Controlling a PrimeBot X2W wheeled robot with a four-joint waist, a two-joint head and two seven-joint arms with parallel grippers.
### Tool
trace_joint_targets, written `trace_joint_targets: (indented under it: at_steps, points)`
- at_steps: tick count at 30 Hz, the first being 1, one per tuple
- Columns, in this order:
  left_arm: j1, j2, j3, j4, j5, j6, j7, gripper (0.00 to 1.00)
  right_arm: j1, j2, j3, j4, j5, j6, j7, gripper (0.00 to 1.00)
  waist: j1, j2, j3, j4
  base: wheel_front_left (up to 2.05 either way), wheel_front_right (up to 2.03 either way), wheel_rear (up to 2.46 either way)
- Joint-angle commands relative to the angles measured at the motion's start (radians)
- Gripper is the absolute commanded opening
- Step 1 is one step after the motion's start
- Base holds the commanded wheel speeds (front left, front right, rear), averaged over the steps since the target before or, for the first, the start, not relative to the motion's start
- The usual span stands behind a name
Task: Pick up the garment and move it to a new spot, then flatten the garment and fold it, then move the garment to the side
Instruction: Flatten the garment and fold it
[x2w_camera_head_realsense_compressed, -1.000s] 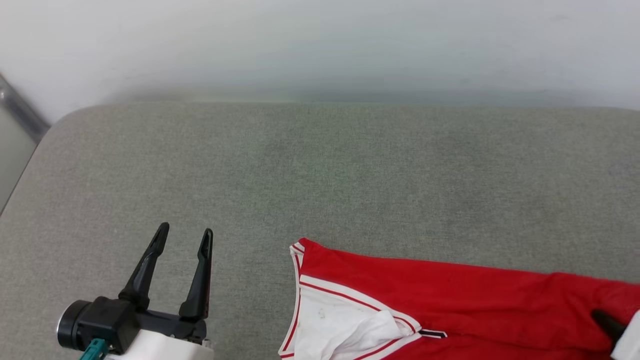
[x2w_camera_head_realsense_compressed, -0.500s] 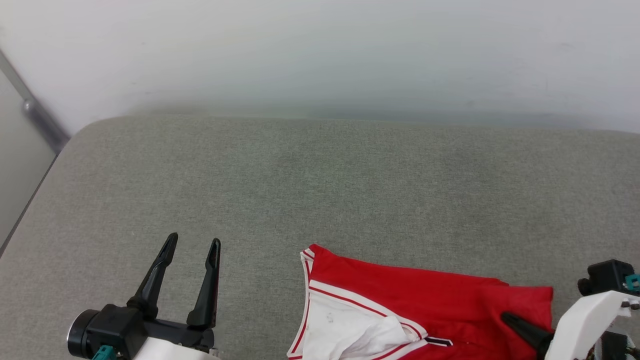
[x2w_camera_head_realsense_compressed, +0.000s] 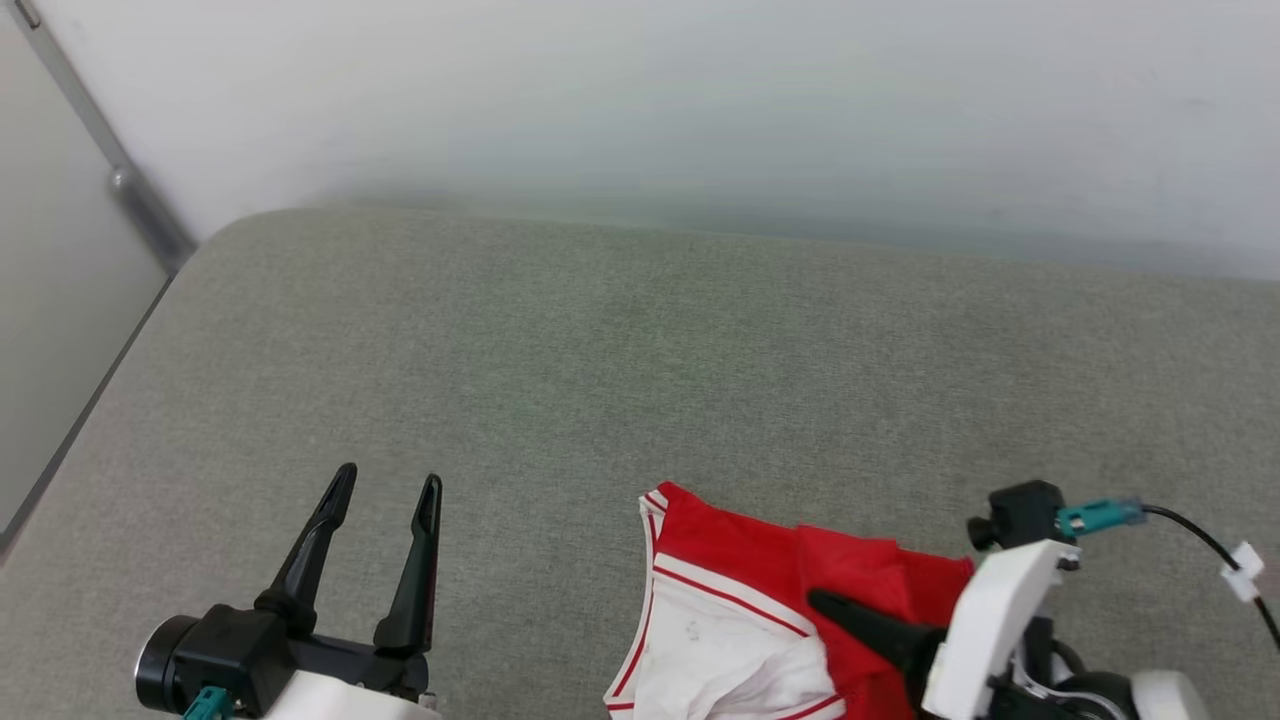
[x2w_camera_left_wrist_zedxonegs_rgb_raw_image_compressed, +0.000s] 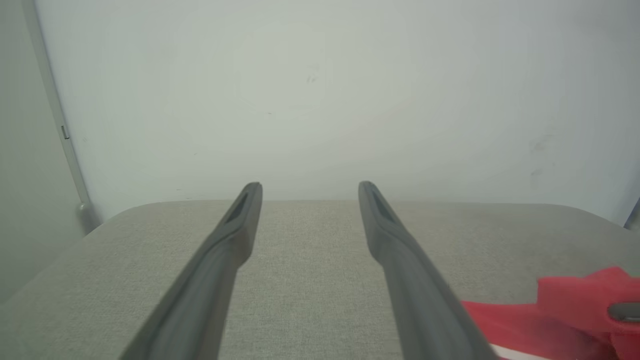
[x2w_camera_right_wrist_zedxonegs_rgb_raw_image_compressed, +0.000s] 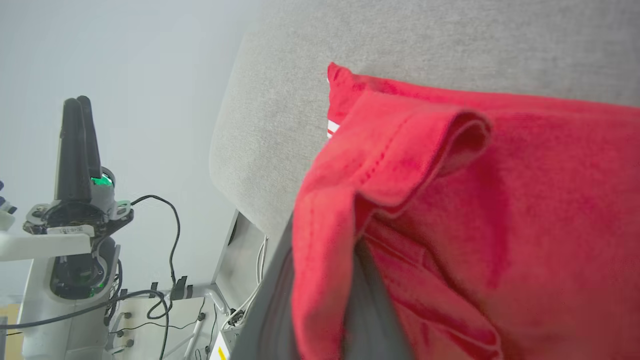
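right claw (x2w_camera_head_realsense_compressed: 825, 605) was pinched on a folded red edge of the shirt (x2w_camera_head_realsense_compressed: 740, 560), which lay bunched on the near side of the counter (x2w_camera_head_realsense_compressed: 600, 350). left claw (x2w_camera_head_realsense_compressed: 388, 478) was wide and empty, well apart. risk: with a one-point grip, the cloth could slip free or drag crumpled across the bare counter beyond.

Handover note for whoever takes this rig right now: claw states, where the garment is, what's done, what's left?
Left claw: open, empty, over the grey fabric surface, apart from the cloth.
Right claw: shut on a red edge of the red jersey with white sleeve and striped trim, lifted over the jersey's own body.
Done: garment grasped, a fold under way.
Left: lay the fold down, finish folding, move it aside.
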Motion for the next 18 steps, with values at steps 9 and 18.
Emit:
trace_joint_targets:
  at_steps: [9,18]
  points:
    - [-0.028,0.012,-0.018,0.012,-0.007,-0.001,-0.002,1.0,-0.162,0.002,0.176,0.227,0.052,0.0,-0.149,0.0,0.0,0.0,0.017,0.055,0.0,0.0,0.0]
    - [-0.032,0.017,-0.016,0.015,-0.011,-0.001,-0.002,1.0,-0.246,0.002,0.267,0.398,0.037,0.0,-0.238,0.05,0.0,0.0,0.029,0.082,0.0,0.0,0.0]
